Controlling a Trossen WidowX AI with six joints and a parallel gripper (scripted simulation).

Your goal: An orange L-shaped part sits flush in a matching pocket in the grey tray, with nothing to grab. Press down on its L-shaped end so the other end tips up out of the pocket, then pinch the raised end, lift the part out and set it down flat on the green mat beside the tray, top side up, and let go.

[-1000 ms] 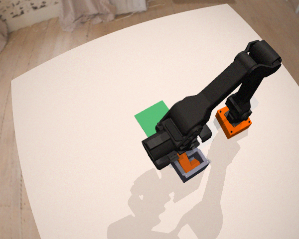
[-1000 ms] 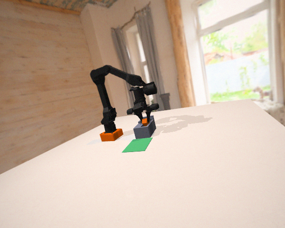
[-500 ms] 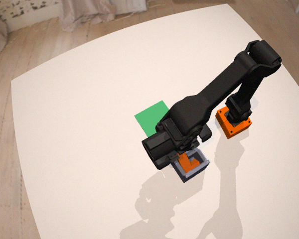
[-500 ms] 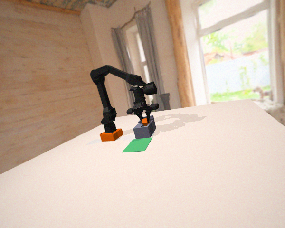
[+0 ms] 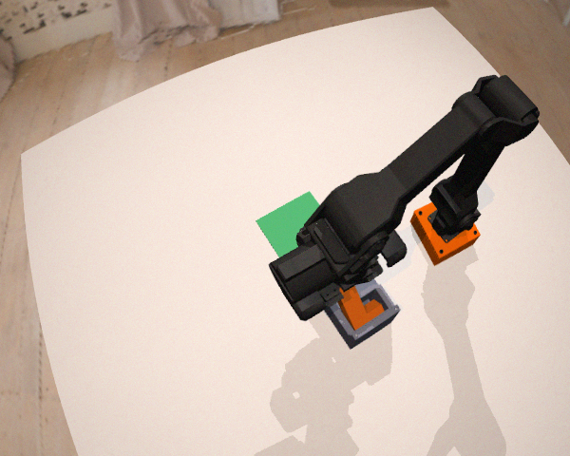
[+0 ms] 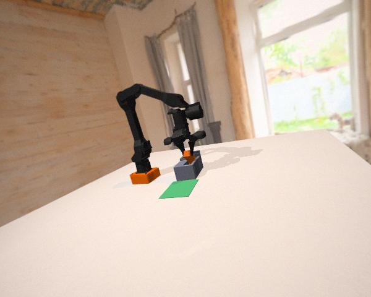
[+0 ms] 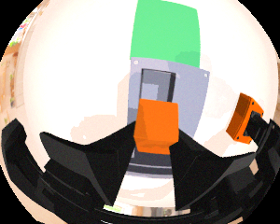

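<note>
fingers: we see them clamped on orange part's [image 7: 157, 126] raised end
tray [image 5: 373, 330]: on desk [image 5: 177, 245], w/ part's L end inside
</note>
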